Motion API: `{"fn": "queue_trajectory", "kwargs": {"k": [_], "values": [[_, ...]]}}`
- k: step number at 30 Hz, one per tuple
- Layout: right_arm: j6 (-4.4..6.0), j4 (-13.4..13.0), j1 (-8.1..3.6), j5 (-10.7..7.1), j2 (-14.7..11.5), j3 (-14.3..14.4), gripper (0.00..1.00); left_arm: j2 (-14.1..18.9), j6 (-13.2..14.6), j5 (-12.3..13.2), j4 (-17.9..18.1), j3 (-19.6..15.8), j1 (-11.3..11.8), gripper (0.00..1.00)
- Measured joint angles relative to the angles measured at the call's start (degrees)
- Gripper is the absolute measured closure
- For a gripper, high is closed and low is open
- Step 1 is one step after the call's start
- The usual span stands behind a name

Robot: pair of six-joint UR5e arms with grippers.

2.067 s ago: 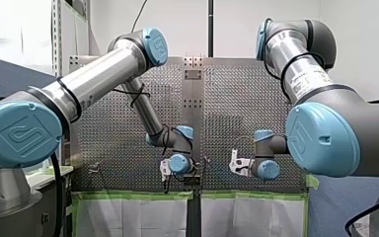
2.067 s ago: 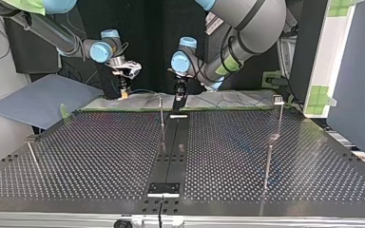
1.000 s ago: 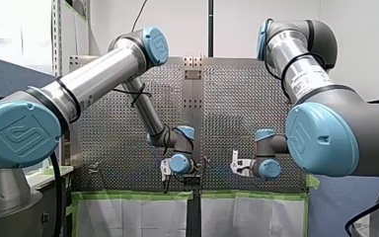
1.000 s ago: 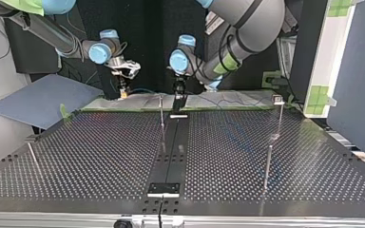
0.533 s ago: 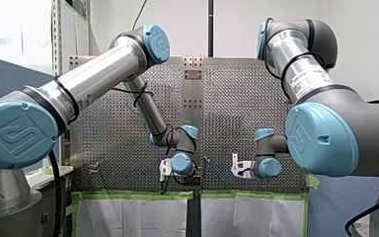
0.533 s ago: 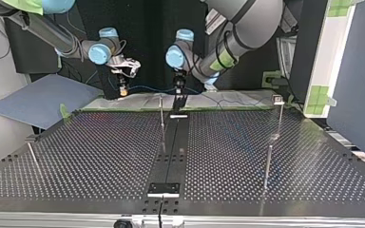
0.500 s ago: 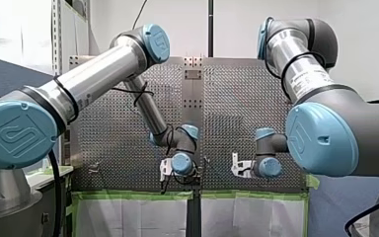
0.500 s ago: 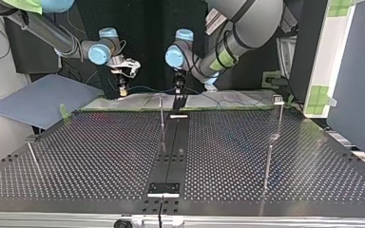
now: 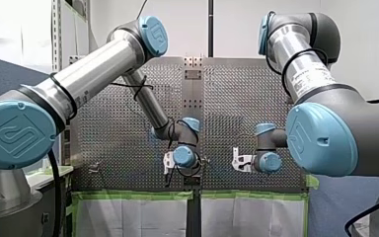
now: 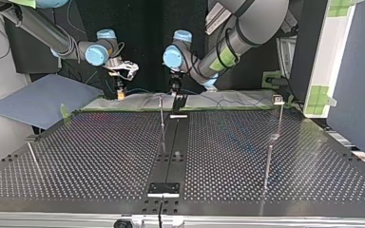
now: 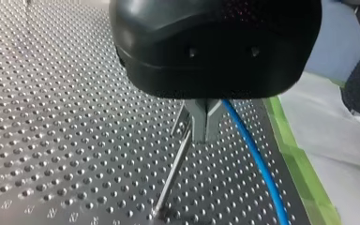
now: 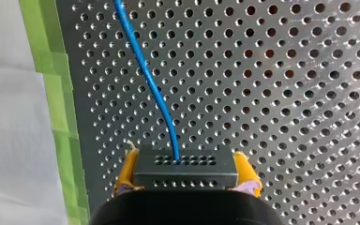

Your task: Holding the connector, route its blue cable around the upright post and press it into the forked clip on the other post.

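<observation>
My right gripper (image 12: pixel 186 182) is shut on a dark grey connector (image 12: pixel 185 165), held between its yellow pads. A blue cable (image 12: pixel 149 82) leaves the connector and runs ahead over the perforated table. In the top view my right gripper (image 10: pixel 120 91) hangs at the far left edge of the table. My left gripper (image 10: pixel 174 88) hangs near the middle. Its metal fingers (image 11: pixel 205 133) are shut on the blue cable (image 11: pixel 258 164), which drops away beside them toward the green tape. A thin upright post (image 11: pixel 172 176) stands just ahead of those fingers. Another post topped by a small clip (image 10: pixel 278 99) stands at the far right.
Two more thin posts stand on the table, one (image 10: pixel 267 164) at the top view's near right and one (image 10: pixel 32 156) at its near left. A dark strip (image 10: pixel 171 152) runs down the middle. Green tape and white paper (image 10: pixel 228 100) line the far edge.
My left gripper has shifted toward the top view's left and risen a little, taking the cable with it. My right gripper has lifted slightly with the connector.
</observation>
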Motion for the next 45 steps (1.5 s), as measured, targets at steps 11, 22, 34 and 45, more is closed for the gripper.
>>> {"fn": "queue_trajectory", "kwargs": {"k": [11,22,34,45], "values": [[0.52,-0.3,-0.01,-0.16,0.1,0.0,1.0,0.0,-1.5,1.2,1.6,-1.2,0.3,0.96],[0.87,-1.3,-0.01,-0.24,0.1,0.0,1.0,-0.6,-2.2,3.1,4.9,-2.9,1.6,0.94],[1.51,-2.4,-0.21,-0.25,0.1,0.0,1.0,-4.6,-2.7,4.2,4.2,0.6,2.6,0.94],[1.75,-2.6,-0.76,-0.07,0.2,0.0,1.0,-5.1,-2.9,4.8,0.1,6.0,3.3,0.94]]}}
